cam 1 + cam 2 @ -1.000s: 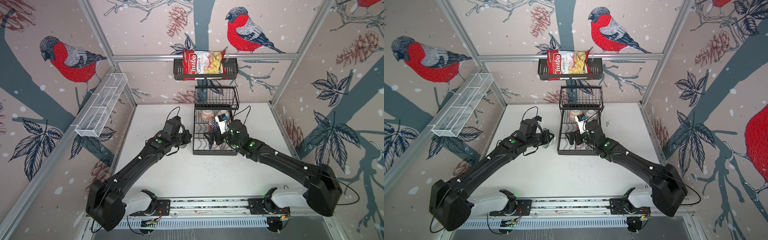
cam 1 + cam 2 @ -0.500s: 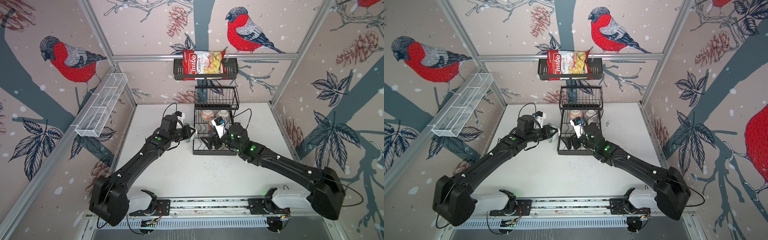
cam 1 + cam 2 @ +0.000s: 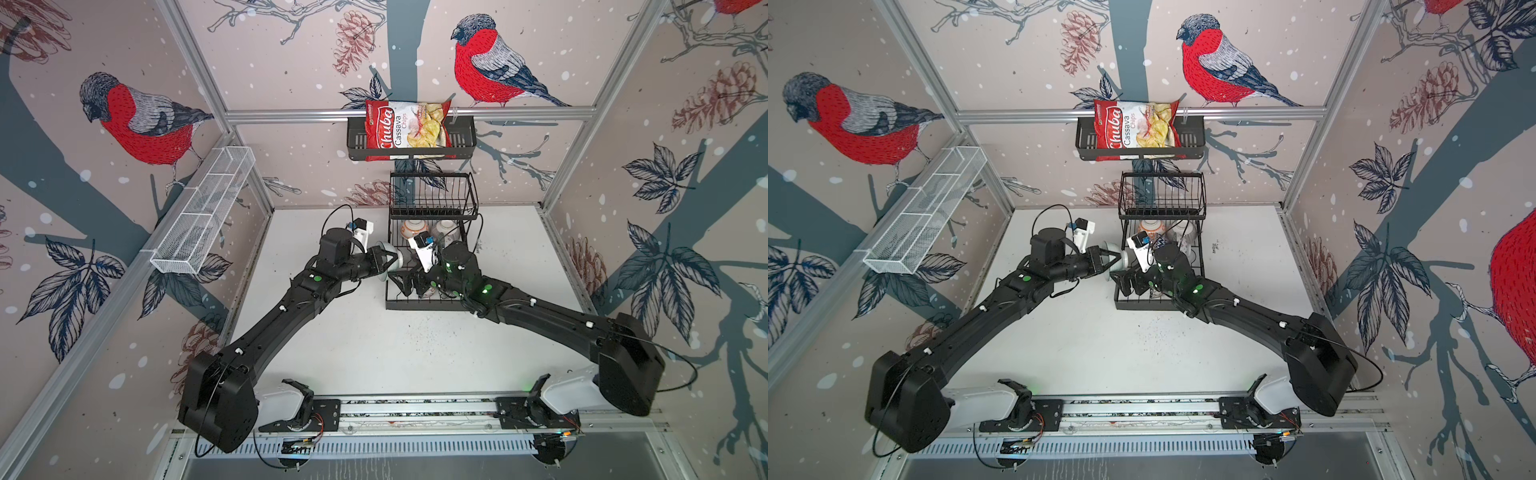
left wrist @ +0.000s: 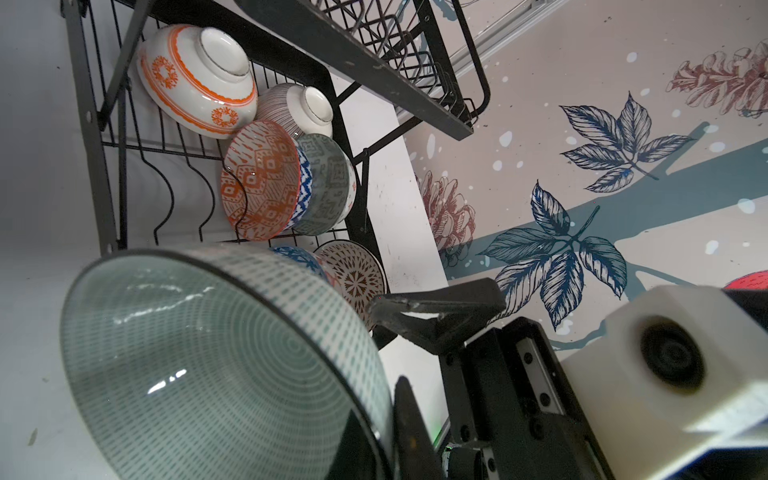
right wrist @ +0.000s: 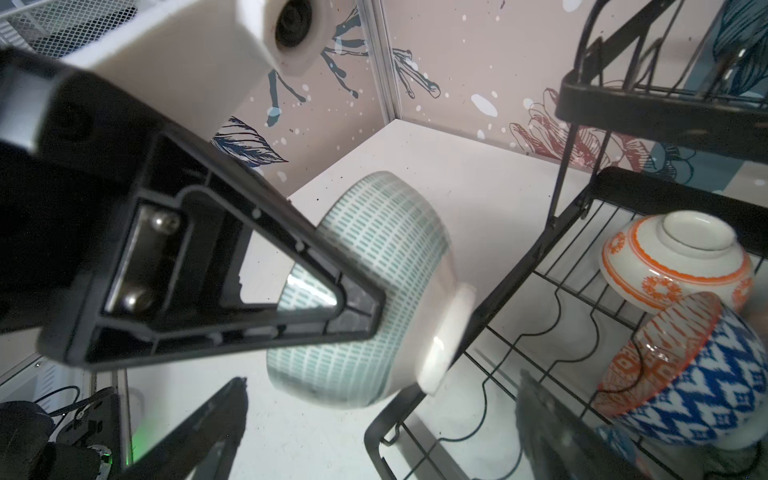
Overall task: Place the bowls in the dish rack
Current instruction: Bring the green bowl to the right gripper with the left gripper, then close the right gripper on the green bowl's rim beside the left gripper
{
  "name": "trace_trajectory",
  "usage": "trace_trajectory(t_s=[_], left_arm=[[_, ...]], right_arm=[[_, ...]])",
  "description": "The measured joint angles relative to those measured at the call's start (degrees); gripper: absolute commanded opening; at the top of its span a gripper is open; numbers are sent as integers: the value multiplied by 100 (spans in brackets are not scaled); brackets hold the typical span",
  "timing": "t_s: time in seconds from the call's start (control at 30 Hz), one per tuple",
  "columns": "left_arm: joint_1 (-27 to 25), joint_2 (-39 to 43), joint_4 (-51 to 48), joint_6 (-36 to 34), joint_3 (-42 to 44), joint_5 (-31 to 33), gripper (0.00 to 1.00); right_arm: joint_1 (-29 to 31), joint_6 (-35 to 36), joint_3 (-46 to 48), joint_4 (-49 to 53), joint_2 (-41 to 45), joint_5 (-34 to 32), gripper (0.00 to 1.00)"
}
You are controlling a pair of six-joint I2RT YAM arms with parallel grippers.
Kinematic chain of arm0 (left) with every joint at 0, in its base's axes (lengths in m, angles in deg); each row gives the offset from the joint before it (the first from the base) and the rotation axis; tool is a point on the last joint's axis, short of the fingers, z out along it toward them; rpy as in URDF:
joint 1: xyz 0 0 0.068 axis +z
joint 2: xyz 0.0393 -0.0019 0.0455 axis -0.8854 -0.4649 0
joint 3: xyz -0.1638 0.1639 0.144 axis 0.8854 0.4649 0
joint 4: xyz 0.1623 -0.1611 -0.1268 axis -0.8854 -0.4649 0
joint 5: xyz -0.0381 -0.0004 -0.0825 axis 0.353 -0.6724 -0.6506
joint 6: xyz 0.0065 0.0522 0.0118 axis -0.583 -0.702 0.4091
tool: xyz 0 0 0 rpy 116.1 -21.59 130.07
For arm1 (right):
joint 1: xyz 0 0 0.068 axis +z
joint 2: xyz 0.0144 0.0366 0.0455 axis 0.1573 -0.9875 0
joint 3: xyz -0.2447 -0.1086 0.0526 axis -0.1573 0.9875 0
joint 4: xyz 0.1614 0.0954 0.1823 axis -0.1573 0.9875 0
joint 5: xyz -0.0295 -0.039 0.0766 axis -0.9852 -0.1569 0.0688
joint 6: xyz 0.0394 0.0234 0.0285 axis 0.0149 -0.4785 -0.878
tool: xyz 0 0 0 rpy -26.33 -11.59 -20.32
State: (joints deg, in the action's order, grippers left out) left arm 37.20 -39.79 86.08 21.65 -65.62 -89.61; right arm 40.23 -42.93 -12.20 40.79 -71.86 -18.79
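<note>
While outside the dish rack (image 3: 424, 306), green bowl (image 4: 208, 365); other bowls (image 4: 259, 180) inside.

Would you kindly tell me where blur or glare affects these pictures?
Right wrist view: the green-dashed bowl is smeared at its foot. Left wrist view: white glare streaks cross that bowl's inside, while the orange floral bowl is sharp. Both top views: evenly lit and sharp.

Twin overhead views; wrist views share the rack (image 4: 374, 70).
</note>
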Motion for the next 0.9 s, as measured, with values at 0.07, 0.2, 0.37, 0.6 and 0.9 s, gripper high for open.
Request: trace_trajectory(t_s=[0.07, 0.2, 0.37, 0.6, 0.9], left_arm=[[0, 0, 52, 7, 37, -74, 0], [13, 2, 236, 17, 61, -144, 0], [28, 0, 433, 57, 90, -240, 0], [94, 0, 588, 179, 138, -328, 0], [109, 0, 638, 227, 192, -380, 0]], right_arm=[[4, -79, -70, -48, -94, 13, 100], [7, -107, -127, -68, -199, 50, 100], [4, -210, -151, -90, -243, 96, 100], [4, -229, -151, -177, -243, 238, 95], [7, -267, -199, -199, -350, 282, 85]])
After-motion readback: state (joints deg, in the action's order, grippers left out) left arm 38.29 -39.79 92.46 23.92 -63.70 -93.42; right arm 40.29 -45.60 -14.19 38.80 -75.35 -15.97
